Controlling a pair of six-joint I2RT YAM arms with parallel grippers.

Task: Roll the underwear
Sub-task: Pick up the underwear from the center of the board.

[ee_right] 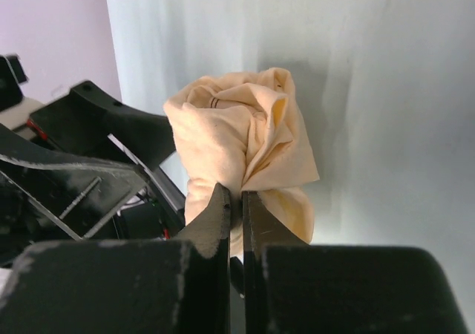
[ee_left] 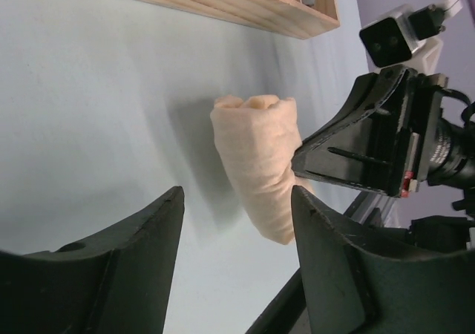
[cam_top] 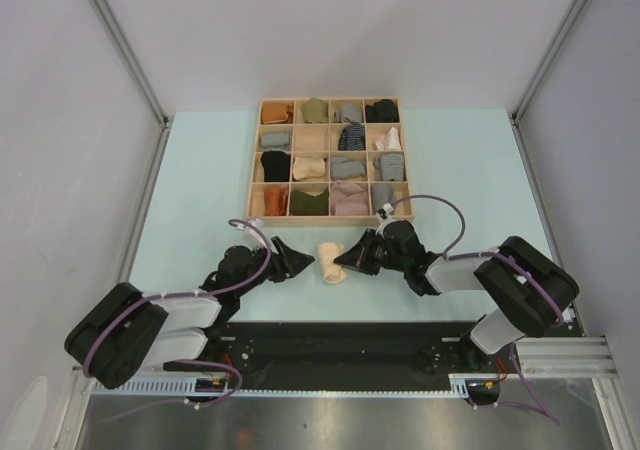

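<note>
A roll of cream underwear (cam_top: 332,263) lies on the pale bench (cam_top: 200,190), midway along its width and closer to the near edge than the far one, just in front of the wooden tray (cam_top: 320,220) of folded bundles that sits toward the far edge. The two arms flank it. The right gripper (cam_top: 345,260) touches the roll's right side, its fingers (ee_right: 223,208) pressed nearly together and, by the look of the wrist view, pinching a fold at the roll's edge. The left gripper (cam_top: 305,263) sits just beside the roll on the other side, its fingers (ee_left: 141,274) spread wide and holding nothing. The bundle's long axis runs roughly from far edge to near edge, so it lies crosswise to both grippers, which point at each other across it. The cloth looks wound into a fairly tight cylinder, its spiral end showing toward the tray. Whatever comes next appears to turn on the left arm, which has no contact yet. The roll sits straight ahead of the left gripper's open fingers, apart from them.
</note>
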